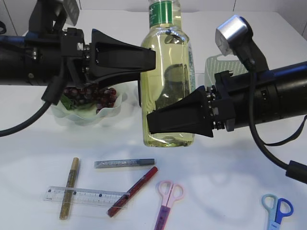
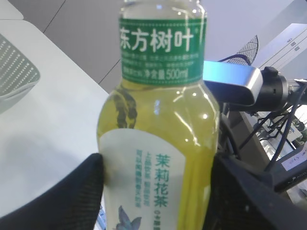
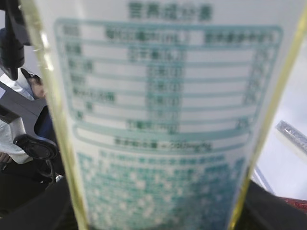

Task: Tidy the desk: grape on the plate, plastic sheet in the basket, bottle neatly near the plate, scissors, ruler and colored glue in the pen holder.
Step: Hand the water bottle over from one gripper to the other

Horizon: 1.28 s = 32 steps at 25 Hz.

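White desk (image 1: 225, 167); grape (image 1: 88, 98) already on plate (image 1: 115, 111); bottle (image 1: 168, 96) clamped between both the left gripper (image 1: 144, 60) and right gripper (image 1: 156, 122); glue sticks (image 1: 123, 163), ruler (image 1: 84, 195), scissors (image 1: 168, 201) unsorted.

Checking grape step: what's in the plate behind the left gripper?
Dark grapes lie in the clear wavy-rimmed plate, with something green beside them. The left gripper and its cable cover the plate's upper left part, so whatever is there is hidden.

Yellow-green bottle (image 1: 168, 81) with green-banded label, dark purple grape (image 1: 91, 97), pink scissors (image 1: 168, 201), blue scissors (image 1: 278, 211).
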### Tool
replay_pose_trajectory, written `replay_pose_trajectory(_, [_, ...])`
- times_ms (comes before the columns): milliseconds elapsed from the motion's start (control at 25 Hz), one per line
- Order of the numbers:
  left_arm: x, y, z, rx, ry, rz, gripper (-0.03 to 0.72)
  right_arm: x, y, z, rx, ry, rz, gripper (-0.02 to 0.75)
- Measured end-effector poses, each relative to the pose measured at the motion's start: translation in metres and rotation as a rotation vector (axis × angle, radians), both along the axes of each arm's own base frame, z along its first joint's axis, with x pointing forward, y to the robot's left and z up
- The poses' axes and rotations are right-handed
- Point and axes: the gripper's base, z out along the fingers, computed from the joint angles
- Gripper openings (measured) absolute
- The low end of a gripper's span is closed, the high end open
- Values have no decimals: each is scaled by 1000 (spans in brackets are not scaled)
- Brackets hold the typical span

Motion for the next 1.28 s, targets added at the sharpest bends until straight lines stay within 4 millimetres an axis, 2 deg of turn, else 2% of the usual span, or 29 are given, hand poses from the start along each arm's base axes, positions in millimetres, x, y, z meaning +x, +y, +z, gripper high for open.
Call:
replay_pose_trajectory(320, [-1, -1, -1, 7, 17, -6, 519, 0, 0, 0, -2, 0, 1, 472])
replay_pose_trajectory(480, [-3, -1, -2, 14, 32, -22, 618, -1, 1, 0, -4, 0, 5, 472])
replay_pose_trajectory(600, [-3, -2, -2, 14, 34, -28, 647, -1, 1, 0, -3, 1, 4, 472])
replay_pose_trajectory(1040, [-5, -7, -3, 23, 20, -27, 595, -1, 1, 0, -2, 16, 5, 472])
replay_pose_trajectory(1280, [3, -11, -2, 19, 7, -32, 589, -1, 1, 0, 1, 27, 7, 472])
